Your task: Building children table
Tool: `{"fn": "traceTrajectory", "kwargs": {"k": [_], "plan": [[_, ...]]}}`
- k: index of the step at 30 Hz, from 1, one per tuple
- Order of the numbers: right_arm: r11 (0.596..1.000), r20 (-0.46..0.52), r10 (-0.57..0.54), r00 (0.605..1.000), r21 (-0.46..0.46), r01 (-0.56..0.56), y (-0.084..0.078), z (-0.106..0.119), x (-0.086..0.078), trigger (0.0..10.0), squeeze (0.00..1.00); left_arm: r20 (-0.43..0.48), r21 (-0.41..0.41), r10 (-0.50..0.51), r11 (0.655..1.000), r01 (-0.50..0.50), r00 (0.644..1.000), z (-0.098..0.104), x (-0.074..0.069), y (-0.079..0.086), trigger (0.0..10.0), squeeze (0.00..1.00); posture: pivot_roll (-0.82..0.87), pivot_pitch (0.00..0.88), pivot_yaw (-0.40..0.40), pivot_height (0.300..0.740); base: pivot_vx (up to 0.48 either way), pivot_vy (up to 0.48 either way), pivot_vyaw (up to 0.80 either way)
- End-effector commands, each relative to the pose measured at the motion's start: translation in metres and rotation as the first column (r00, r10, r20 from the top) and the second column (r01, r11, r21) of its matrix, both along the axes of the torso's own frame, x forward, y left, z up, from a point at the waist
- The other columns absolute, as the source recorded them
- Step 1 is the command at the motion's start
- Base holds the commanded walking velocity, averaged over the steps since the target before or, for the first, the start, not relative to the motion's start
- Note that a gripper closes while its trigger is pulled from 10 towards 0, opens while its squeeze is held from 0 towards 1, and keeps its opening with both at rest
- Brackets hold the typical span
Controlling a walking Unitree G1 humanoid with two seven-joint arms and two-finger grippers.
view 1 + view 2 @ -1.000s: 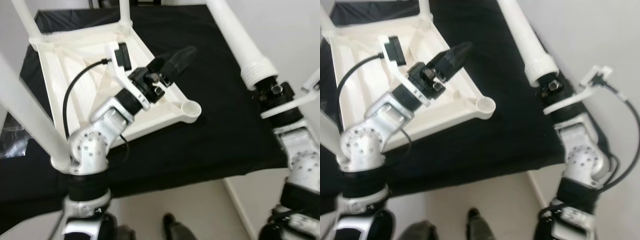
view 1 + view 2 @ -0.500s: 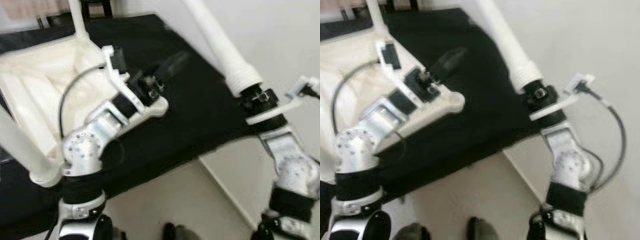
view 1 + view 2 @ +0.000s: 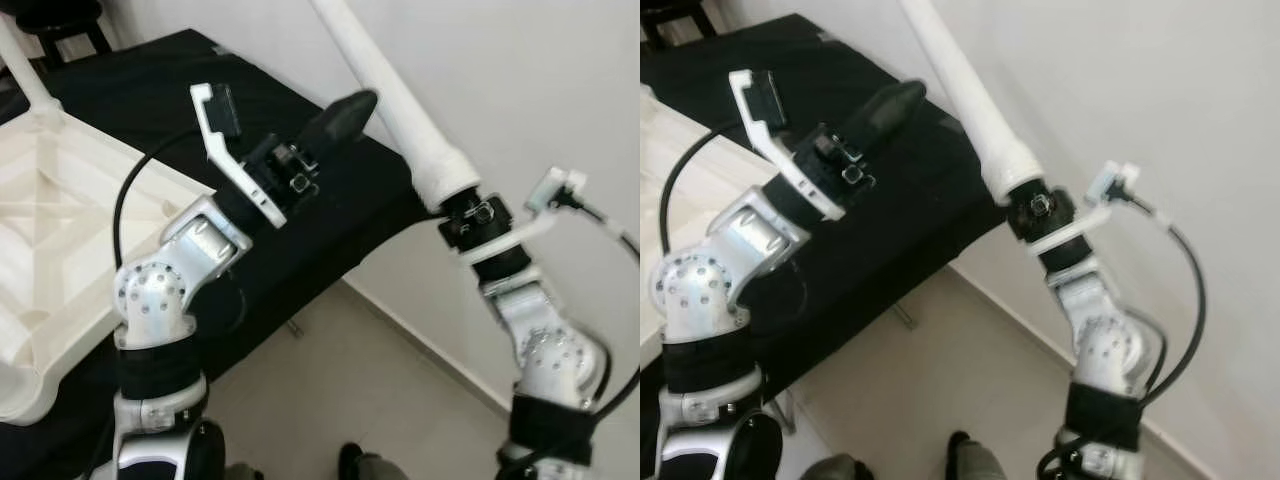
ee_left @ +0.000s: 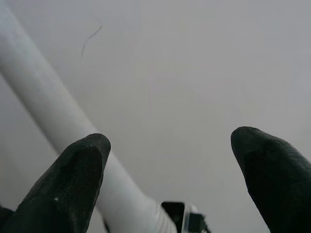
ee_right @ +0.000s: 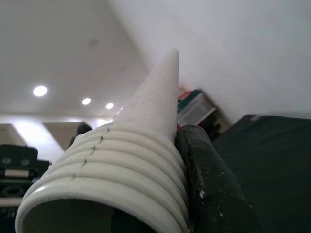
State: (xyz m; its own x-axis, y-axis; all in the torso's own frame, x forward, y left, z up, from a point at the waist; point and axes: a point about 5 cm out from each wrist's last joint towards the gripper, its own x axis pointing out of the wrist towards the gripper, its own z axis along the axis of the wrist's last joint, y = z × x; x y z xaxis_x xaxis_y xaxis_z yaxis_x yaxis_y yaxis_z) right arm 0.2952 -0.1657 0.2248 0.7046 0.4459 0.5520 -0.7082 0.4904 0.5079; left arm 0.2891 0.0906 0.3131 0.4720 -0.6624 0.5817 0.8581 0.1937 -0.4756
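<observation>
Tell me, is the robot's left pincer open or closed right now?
Open. The left pincer has its two black fingertips spread wide apart with nothing between them.

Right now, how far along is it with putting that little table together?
Partly done. The upturned white tabletop on the black cloth already has three legs standing. The right gripper holds another leg by its threaded end, off to the side. The left gripper hangs open. Fitting that leg is still to come.
</observation>
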Motion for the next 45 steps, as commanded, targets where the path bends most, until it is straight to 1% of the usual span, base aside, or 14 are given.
{"fn": "traceTrajectory", "kwargs": {"k": [1, 6, 9, 14, 15, 20, 26, 29, 30, 31, 32, 34, 40, 45], "plan": [[0.999, 0.062, 0.039, 0.997, 0.005, -0.039, 0.012, 0.004, -0.002, 10.0, 0.00, -0.021, -0.020, 0.013, 1.000, -0.014, 1.000, 0.001, 0.005, 0.011, 10.0, 0.00, 0.08, 0.073, 0.059, 0.740, 0.000, 0.000, 0.00], [0.995, 0.116, 0.094, 0.989, 0.011, -0.096, 0.028, 0.004, -0.006, 10.0, 0.00, -0.032, -0.085, 0.003, 0.996, -0.006, 0.999, 0.010, 0.010, 0.020, 10.0, 0.00, 0.08, 0.068, 0.060, 0.740, 0.000, 0.000, 0.00], [0.991, 0.149, 0.121, 0.981, 0.032, -0.127, 0.038, 0.009, -0.010, 10.0, 0.00, -0.097, -0.145, -0.017, 0.989, 0.002, 0.995, 0.005, 0.018, 0.024, 10.0, 0.00, 0.06, 0.079, 0.055, 0.740, 0.000, 0.000, 0.00], [0.990, 0.161, 0.129, 0.979, 0.037, -0.136, 0.040, 0.012, -0.010, 10.0, 0.00, -0.115, -0.160, -0.031, 0.987, 0.012, 0.993, 0.002, 0.019, 0.023, 10.0, 0.00, 0.06, 0.086, 0.052, 0.740, 0.000, 0.000, 0.00], [0.985, 0.192, 0.164, 0.968, 0.019, -0.171, 0.045, 0.016, -0.015, 10.0, 0.00, -0.119, -0.180, -0.074, 0.982, 0.051, 0.990, 0.000, 0.017, 0.021, 10.0, 0.00, 0.06, 0.094, 0.047, 0.740, 0.000, 0.000, 0.00], [0.979, 0.231, 0.195, 0.953, 0.009, -0.203, 0.049, 0.022, -0.015, 10.0, 0.00, -0.120, -0.198, -0.119, 0.976, 0.094, 0.986, 0.001, 0.014, 0.021, 10.0, 0.00, 0.06, 0.105, 0.041, 0.740, 0.000, 0.000, 0.00], [0.968, 0.272, 0.241, 0.932, -0.004, -0.249, 0.052, 0.028, -0.015, 10.0, 0.00, -0.125, -0.199, -0.125, 0.975, 0.099, 0.984, -0.001, 0.013, 0.024, 10.0, 0.00, 0.06, 0.109, 0.038, 0.740, 0.000, 0.000, 0.00], [0.943, 0.313, 0.328, 0.891, -0.049, -0.329, 0.055, 0.032, -0.021, 10.0, 0.00, -0.126, -0.201, -0.125, 0.975, 0.098, 0.984, -0.001, 0.012, 0.025, 10.0, 0.00, 0.07, 0.119, 0.035, 0.740, 0.000, 0.000, 0.00], [0.943, 0.313, 0.328, 0.891, -0.049, -0.329, 0.055, 0.032, -0.021, 10.0, 0.00, -0.126, -0.201, -0.125, 0.975, 0.098, 0.984, -0.001, 0.012, 0.025, 10.0, 0.00, 0.07, 0.119, 0.035, 0.740, 0.000, 0.000, 0.00], [0.920, 0.336, 0.389, 0.858, -0.090, -0.382, 0.057, 0.033, -0.026, 10.0, 0.00, -0.125, -0.202, -0.125, 0.975, 0.098, 0.984, 0.000, 0.011, 0.025, 10.0, 0.00, 0.07, 0.122, 0.034, 0.740, 0.000, 0.000, 0.00], [0.920, 0.336, 0.389, 0.858, -0.090, -0.382, 0.057, 0.033, -0.026, 10.0, 0.00, -0.125, -0.202, -0.125, 0.975, 0.098, 0.984, 0.000, 0.011, 0.025, 10.0, 0.00, 0.07, 0.122, 0.034, 0.740, 0.000, 0.000, 0.00], [0.869, 0.360, 0.494, 0.791, -0.182, -0.460, 0.059, 0.032, -0.036, 10.0, 0.00, -0.116, -0.206, -0.128, 0.973, 0.102, 0.985, 0.003, 0.009, 0.026, 10.0, 0.00, 0.07, 0.127, 0.031, 0.740, 0.000, 0.000, 0.00], [0.852, 0.350, 0.523, 0.777, -0.233, -0.469, 0.056, 0.028, -0.037, 10.0, 0.00, -0.084, -0.205, -0.148, 0.970, 0.129, 0.985, 0.008, 0.004, 0.026, 10.0, 0.00, 0.07, 0.130, 0.029, 0.740, 0.000, 0.000, 0.00], [0.861, 0.328, 0.503, 0.799, -0.263, -0.434, 0.044, 0.024, -0.033, 10.0, 0.00, -0.043, -0.207, -0.171, 0.965, 0.159, 0.984, 0.013, -0.002, 0.027, 10.0, 0.00, 0.07, 0.129, 0.023, 0.740, 0.000, 0.000, 0.00]]}}
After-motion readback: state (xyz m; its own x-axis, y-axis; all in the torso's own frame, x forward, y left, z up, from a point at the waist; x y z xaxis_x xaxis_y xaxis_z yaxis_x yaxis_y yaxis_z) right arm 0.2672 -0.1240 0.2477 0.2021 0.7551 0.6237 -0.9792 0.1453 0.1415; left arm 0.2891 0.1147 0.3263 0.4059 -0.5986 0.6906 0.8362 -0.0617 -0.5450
